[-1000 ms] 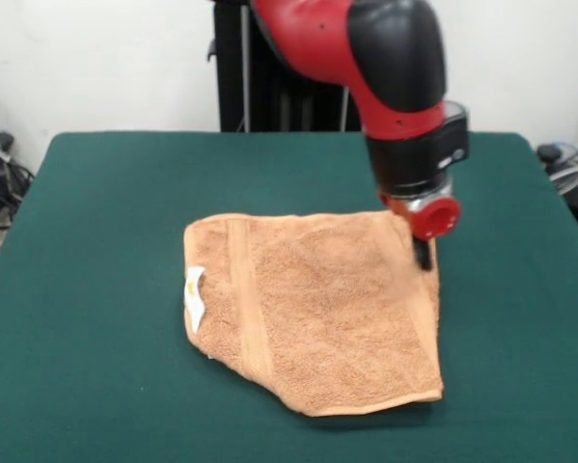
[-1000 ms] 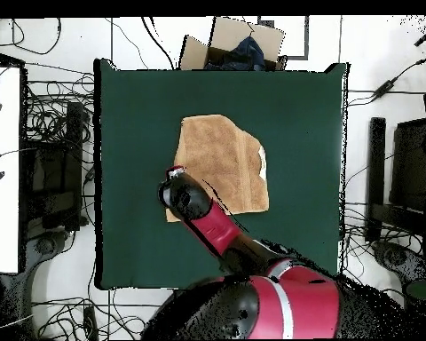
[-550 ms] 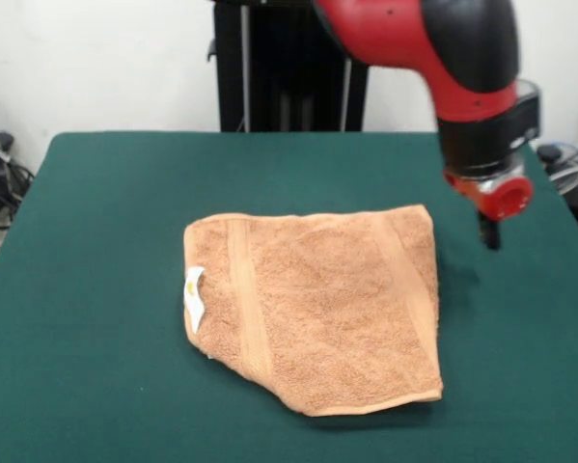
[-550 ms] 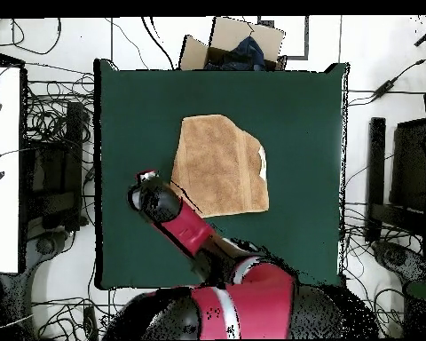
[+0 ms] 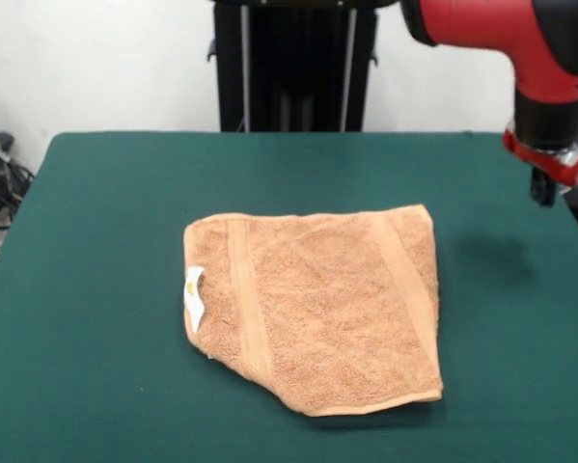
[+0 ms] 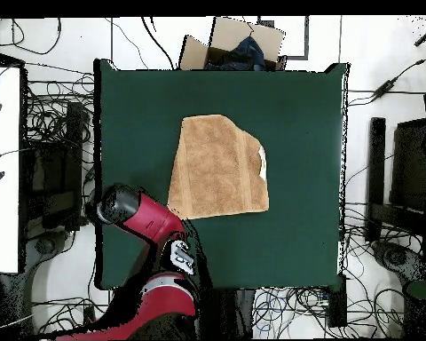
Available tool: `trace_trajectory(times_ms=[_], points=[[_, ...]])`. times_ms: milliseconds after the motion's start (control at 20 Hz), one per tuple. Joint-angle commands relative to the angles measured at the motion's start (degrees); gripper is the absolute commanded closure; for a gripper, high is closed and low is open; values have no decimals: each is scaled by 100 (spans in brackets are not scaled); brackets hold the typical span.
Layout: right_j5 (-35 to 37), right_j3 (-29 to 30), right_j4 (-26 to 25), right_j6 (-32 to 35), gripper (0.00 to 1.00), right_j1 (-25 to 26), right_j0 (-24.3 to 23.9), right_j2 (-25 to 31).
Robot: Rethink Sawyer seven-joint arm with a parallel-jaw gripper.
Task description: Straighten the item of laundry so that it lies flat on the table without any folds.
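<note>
The towel (image 5: 317,309) lies near the centre of the table (image 5: 96,367), spread in 1 layer over most of its area. Its outline is not square: in the front view the corner toward 7 o'clock is cut off on a slant, so the edge there appears turned under. 2 woven border bands run across the cloth, 1 near the 9 o'clock edge and 1 near the 3 o'clock edge. A white label (image 5: 195,295) with yellow print projects from the 9 o'clock edge and stands slightly curled.

The gripper (image 5: 544,186) is well apart from the towel, at 3 o'clock of it in the front view, raised above the table's edge. Only a short dark tip shows below the red wrist ring; whether its fingers are apart or together cannot be told. It carries nothing visible.

In the overhead view the arm (image 6: 141,216) lies at 8 o'clock from the towel, over the table's edge. A cardboard box (image 6: 230,44) stands on the floor beyond the 12 o'clock edge.
</note>
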Motion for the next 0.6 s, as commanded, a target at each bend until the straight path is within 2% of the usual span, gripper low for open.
trace_trajectory(times_ms=[50, 400, 600], points=[[750, -1662, -500, 1307, 100, 436, 51, -1758], [997, -2251, -976, 901, 100, 578, -347, -1591], [1561, -2878, -1202, 923, 100, 708, -443, -1667]])
